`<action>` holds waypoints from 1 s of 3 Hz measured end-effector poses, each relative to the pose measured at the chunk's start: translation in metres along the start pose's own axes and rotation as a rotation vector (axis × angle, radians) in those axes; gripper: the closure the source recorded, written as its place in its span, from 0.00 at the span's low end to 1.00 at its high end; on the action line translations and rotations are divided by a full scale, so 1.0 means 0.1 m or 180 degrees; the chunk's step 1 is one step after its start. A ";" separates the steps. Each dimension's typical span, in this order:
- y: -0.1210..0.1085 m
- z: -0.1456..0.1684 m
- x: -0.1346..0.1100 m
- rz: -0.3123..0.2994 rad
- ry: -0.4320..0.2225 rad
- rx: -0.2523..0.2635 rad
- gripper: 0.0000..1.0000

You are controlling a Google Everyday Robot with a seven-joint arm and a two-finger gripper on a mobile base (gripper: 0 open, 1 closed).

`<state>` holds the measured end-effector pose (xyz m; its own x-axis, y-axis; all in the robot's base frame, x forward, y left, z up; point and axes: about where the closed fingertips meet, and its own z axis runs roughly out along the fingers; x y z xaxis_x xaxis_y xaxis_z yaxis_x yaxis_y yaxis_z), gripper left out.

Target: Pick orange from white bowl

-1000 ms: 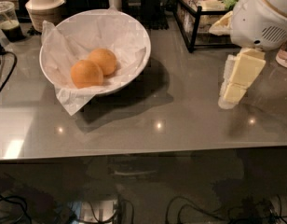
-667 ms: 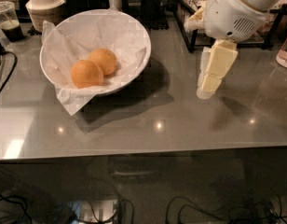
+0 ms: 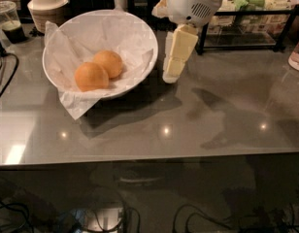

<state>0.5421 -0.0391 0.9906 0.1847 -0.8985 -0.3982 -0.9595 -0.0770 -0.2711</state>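
Note:
The white bowl (image 3: 140, 35), wide and lined with crumpled white paper, stands at the left of the grey table. Two oranges lie in it side by side: one at the front left (image 3: 91, 76) and one behind it to the right (image 3: 109, 63). My gripper (image 3: 173, 72) hangs from the white arm housing (image 3: 193, 4) just right of the bowl's rim, its cream fingers (image 3: 181, 50) pointing down and a little left, above the table. It holds nothing.
A small cream lidded container (image 3: 46, 1) and a plastic cup (image 3: 8, 21) stand behind the bowl at the back left. A black wire rack with packaged goods (image 3: 251, 18) stands at the back right. A cable (image 3: 1, 76) lies at the left edge.
The arm has swung left across the table, bringing the gripper from the right side to just beside the bowl's right rim. The bowl and oranges have not moved.

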 end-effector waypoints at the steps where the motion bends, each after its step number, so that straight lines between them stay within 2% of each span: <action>1: -0.21 0.23 -0.38 -0.0103 -0.0083 -0.0038 0.00; 2: -0.29 0.52 -0.76 -0.0211 -0.0161 -0.0155 0.00; 3: -0.22 0.79 -1.02 -0.0293 -0.0238 -0.0347 0.00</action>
<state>0.5616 0.0880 0.9682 0.2842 -0.8511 -0.4415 -0.9545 -0.2076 -0.2143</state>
